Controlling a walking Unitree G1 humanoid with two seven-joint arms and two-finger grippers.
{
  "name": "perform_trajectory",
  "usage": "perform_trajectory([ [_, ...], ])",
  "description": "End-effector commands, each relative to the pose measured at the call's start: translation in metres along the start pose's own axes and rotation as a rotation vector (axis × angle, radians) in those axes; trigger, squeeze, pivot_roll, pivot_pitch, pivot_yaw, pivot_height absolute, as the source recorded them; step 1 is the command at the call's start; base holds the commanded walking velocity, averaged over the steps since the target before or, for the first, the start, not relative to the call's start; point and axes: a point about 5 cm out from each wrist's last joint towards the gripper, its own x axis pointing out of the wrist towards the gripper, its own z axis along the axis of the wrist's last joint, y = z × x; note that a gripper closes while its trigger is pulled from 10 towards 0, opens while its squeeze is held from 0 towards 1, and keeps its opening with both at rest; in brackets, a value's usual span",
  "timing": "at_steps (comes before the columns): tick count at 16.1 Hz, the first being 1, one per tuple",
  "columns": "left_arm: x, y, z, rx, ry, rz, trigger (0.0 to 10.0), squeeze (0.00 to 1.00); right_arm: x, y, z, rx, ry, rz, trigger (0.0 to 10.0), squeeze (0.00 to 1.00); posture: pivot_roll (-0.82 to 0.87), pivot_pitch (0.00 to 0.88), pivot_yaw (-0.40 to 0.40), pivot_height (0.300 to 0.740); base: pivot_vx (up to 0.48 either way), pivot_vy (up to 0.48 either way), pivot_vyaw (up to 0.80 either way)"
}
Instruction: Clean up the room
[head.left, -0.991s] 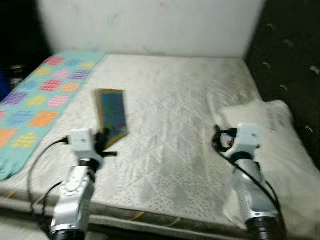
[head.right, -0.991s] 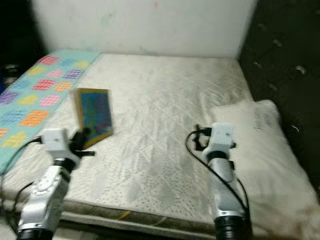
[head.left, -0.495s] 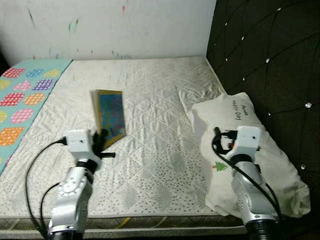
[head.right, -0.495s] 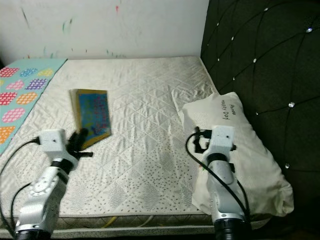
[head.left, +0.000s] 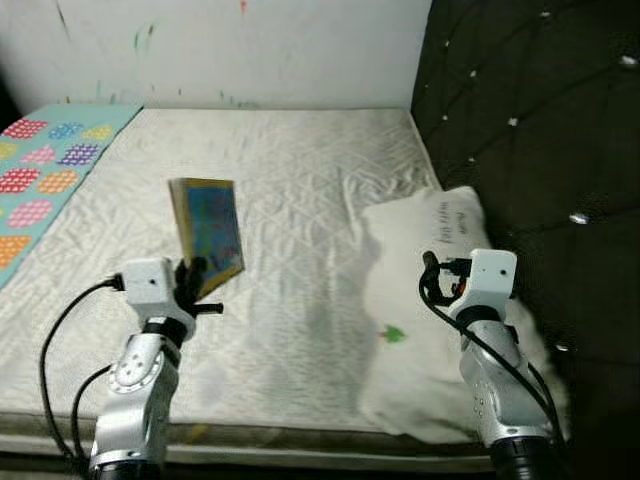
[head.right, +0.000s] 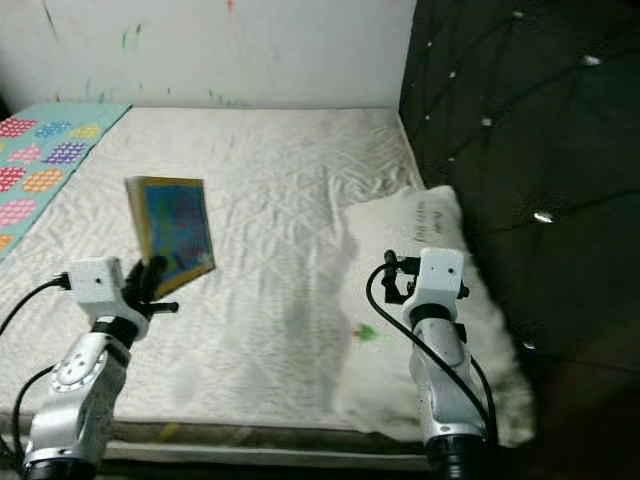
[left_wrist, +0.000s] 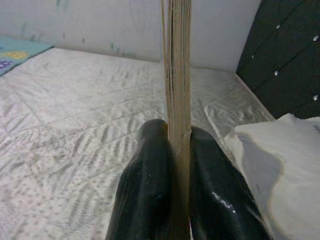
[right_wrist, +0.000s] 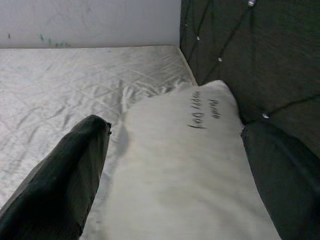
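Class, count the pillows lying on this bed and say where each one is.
1. A white pillow lies on the mattress against the dark tufted headboard, in front of the open right gripper. Others may lie outside the pictures.

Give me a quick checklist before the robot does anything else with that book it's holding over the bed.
1. Left pincer shut on the book: ok, both fingers press its edge in the left wrist view.
2. Book lifted off the mattress: ok, it stands upright above the quilting.
3. Grip depth: cannot tell, only the lower edge sits between the fingers.
4. Right pincer free: ok, open over the pillow, holding nothing.
5. Pillow against the dark headboard: ok.
6. A place to put the book: cannot tell, none is in view.
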Motion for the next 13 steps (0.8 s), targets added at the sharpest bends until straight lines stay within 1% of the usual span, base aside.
perform_trajectory([
  [1,0.003,-0.006,0.011,0.017,-0.047,-0.022,10.0,0.00,0.000,-0.001,0.003,0.004,-0.011,-0.005,10.0,0.00,0.03,0.000,0.060,0.740,0.000,0.000,0.00],
  [5,0.003,-0.006,0.009,0.012,-0.047,-0.023,10.0,0.00,0.000,-0.001,0.002,-0.001,-0.004,-0.006,10.0,0.00,0.03,0.000,0.061,0.740,0.000,0.000,0.00],
  [8,0.001,-0.004,0.005,0.006,-0.031,-0.014,10.0,0.00,-0.001,0.000,0.002,0.008,-0.004,-0.003,10.0,0.00,0.03,0.000,0.060,0.740,0.000,0.000,-0.80],
  [9,0.000,-0.002,0.004,0.008,-0.027,-0.003,10.0,0.00,-0.001,-0.001,0.002,0.009,-0.005,-0.003,10.0,0.00,0.04,0.000,0.057,0.740,0.000,0.000,-0.44],
  [11,-0.002,0.001,0.007,0.026,-0.038,0.020,10.0,0.00,-0.001,-0.002,0.002,-0.001,-0.005,0.003,10.0,0.00,0.04,0.006,0.052,0.740,0.000,0.000,0.00],
  [13,-0.008,0.004,0.008,0.028,-0.039,0.042,10.0,0.00,-0.004,-0.005,0.001,-0.008,0.004,0.013,10.0,0.00,0.05,0.048,0.037,0.740,0.000,0.000,0.00],
])
